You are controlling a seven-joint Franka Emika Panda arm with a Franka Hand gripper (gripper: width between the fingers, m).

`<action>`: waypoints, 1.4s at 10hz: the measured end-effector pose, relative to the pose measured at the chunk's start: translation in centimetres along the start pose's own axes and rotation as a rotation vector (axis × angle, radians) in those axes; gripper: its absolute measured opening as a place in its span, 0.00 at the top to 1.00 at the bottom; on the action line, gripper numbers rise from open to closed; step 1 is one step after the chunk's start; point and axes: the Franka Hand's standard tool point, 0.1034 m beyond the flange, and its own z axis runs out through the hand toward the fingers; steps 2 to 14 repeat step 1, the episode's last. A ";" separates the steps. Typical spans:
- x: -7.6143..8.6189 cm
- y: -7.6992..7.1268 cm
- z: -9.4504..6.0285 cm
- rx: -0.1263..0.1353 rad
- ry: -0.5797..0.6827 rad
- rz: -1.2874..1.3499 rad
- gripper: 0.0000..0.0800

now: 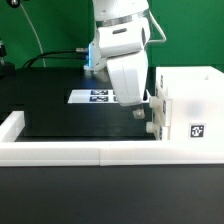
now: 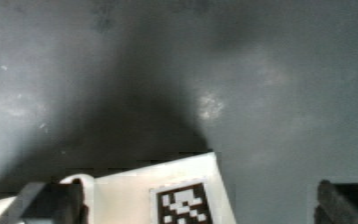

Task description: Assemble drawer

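Observation:
The drawer's tall white casing [image 1: 186, 100] stands at the exterior view's right, with a square tag [image 1: 197, 131] on its front. My gripper [image 1: 140, 108] hangs fingers-down just beside the casing's left side, low over the black table. In the wrist view my gripper [image 2: 194, 208] is open, with its dark fingers [image 2: 34, 205] far apart. A white drawer part with a tag [image 2: 179, 195] lies between them, close to one finger and with a gap to the other. I cannot tell whether this part is a tray or the casing's edge.
The marker board [image 1: 98, 96] lies flat on the black table [image 1: 60, 110] behind the gripper. The long low white border wall [image 1: 70, 151] runs along the front and up the exterior view's left side. Cables lie at the back left.

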 end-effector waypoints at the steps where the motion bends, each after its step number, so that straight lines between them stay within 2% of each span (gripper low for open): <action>1: 0.0 0.0 0.0 0.000 0.000 0.000 0.19; 14: 0.0 0.0 0.0 0.000 0.000 0.000 0.19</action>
